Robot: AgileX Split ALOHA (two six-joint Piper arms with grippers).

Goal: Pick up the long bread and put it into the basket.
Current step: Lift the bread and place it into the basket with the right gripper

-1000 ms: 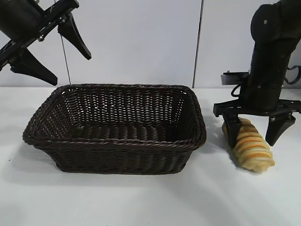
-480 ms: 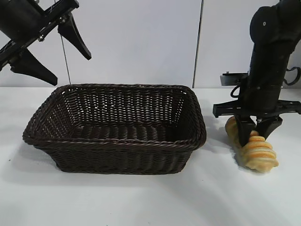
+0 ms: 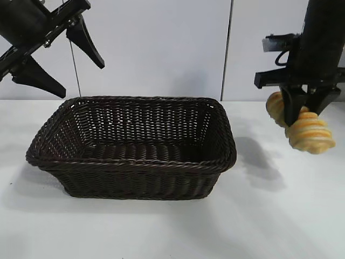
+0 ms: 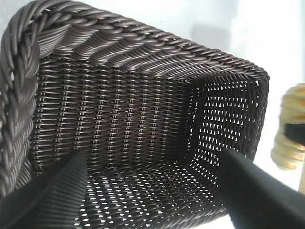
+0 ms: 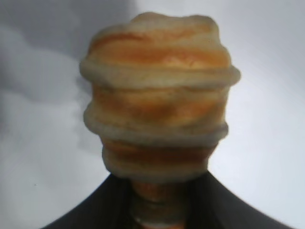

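Right tool [image 3: 299, 114] clamped across middle of long bread [image 3: 308, 134], aloft right of basket [image 3: 135, 162] | loaf seems light, ridges aid grip | left tool [image 3: 54, 51] parked, fingers apart

**Left wrist camera: looking into the basket**

You are looking down into the basket [image 4: 143, 119], its braided rim sweeping across the far side and down one edge, its floor a close, dark weave. The two dark fingers [image 4: 52, 195] of your left claw [image 4: 152, 200] stand wide apart in the foreground, over the basket's interior. Beyond the basket's far corner you can see part of the long bread [image 4: 288, 143], crossed by a dark band.
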